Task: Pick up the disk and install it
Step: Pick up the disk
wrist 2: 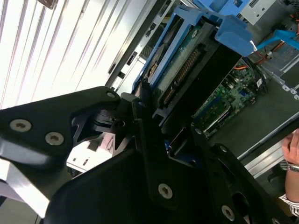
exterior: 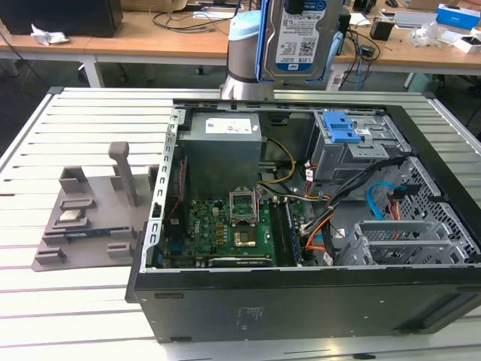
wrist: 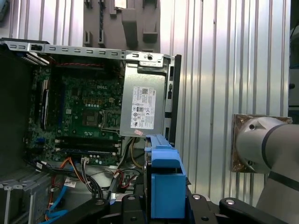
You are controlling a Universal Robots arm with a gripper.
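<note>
Slatted white table (exterior: 98,120) under everything, with messy desks and cables behind it. On it lies the open computer case (exterior: 301,301), side panel off, guts facing up.

From my end the claw (wrist 2: 166,119) is clamped on the disk (exterior: 297,41), with black fingers (wrist 2: 140,126) pressing either side of one end. The drive hangs upright, high above the back edge of the case, label toward the exterior camera. My guess is it's held on edge and well clear so nothing snags on the case wall. In the first wrist view its blue carrier bracket (wrist: 163,182) sits over the case opening, with the power supply (wrist: 142,105) just beyond.

It probably belongs in the grey drive cage (exterior: 338,154) with the blue latch (exterior: 338,126), toward the exterior view's right. Stuff in the way: blue and orange cables (exterior: 373,197) loop right beside that cage, and the motherboard (exterior: 225,226) is near. A grey parts fixture (exterior: 90,218) sits right beside the case at the exterior view's left. A person's hand (wrist 2: 292,149) is also at the edge of the second wrist view, so I'd go gently.
</note>
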